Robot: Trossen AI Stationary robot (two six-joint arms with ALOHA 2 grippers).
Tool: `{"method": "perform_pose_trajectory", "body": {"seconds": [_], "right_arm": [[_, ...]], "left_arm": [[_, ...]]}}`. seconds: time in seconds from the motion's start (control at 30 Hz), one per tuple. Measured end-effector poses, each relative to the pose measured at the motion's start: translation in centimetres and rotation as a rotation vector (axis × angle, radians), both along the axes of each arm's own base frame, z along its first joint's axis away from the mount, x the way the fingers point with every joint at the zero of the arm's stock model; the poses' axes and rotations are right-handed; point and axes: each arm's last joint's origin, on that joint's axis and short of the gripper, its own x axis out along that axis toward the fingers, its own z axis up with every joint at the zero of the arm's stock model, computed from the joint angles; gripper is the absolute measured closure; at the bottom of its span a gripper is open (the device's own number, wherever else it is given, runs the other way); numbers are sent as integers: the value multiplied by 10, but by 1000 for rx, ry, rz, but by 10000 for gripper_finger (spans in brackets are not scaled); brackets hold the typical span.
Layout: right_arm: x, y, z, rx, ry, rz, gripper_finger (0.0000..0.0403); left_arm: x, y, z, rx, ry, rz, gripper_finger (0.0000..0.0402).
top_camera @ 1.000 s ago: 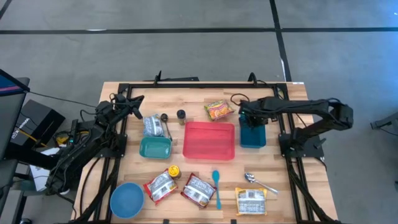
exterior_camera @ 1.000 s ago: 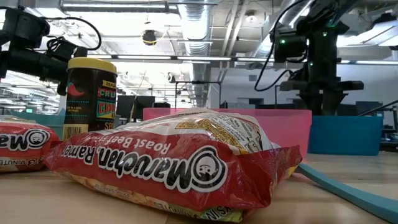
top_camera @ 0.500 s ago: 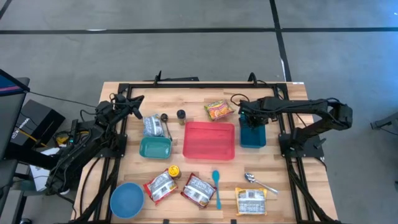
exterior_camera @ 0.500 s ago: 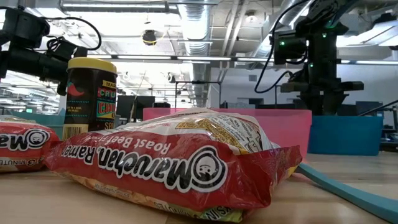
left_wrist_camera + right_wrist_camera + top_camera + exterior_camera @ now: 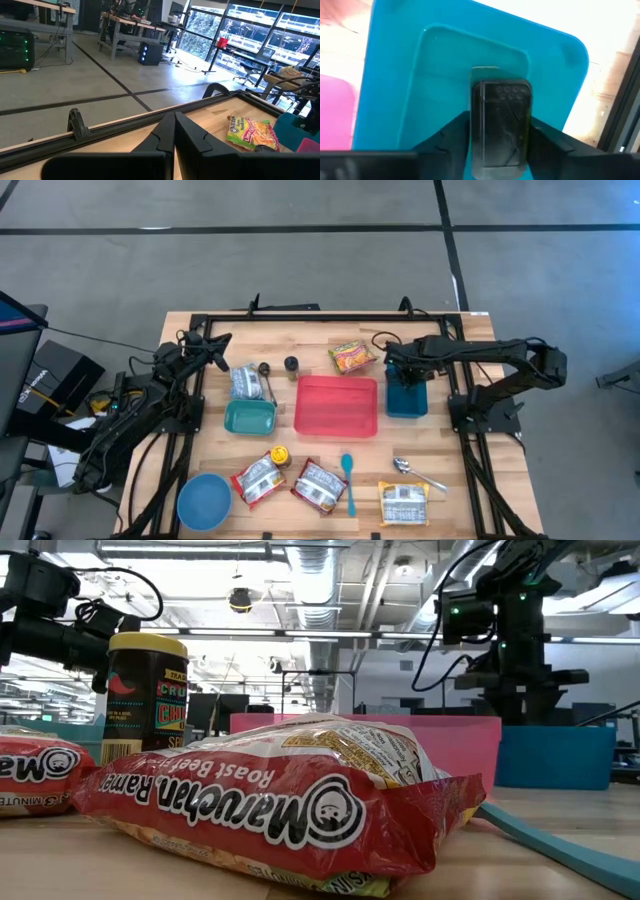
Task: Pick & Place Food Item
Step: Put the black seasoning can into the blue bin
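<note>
Blue bin [image 5: 408, 402] on the right, what's hanging over it?
Right gripper [image 5: 405, 375], pointing straight down into the bin with a dark flat packet [image 5: 501, 100] in its jaws, low over the bin floor. Looks like the drop-off spot, so I judge this is the placing step.
Clamped or let go?
Can't tell. The packet sits between the jaws, but the grip isn't clear.
Why that bin, not the red tray [image 5: 336, 405]?
Only a guess: the bin is the target and the tray just sits beside it.
Left arm?
Parked at the far-left rail, out of the way, left gripper [image 5: 175, 117] closed on nothing.
Other food?
Ramen packet [image 5: 351, 357] lies on the wood near the bin, untouched.
</note>
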Motion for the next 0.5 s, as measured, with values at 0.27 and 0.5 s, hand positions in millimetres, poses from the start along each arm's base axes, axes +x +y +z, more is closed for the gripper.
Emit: {"method": "perform_pose_trajectory", "body": {"seconds": [0.27,0.5], "right_arm": [[0,0,0,4,1,6,168],[0,0,0,5,2,9,159]], "left_arm": [[0,0,0,0,0,0,402],[0,0,0,-1,0,0,402]]}}
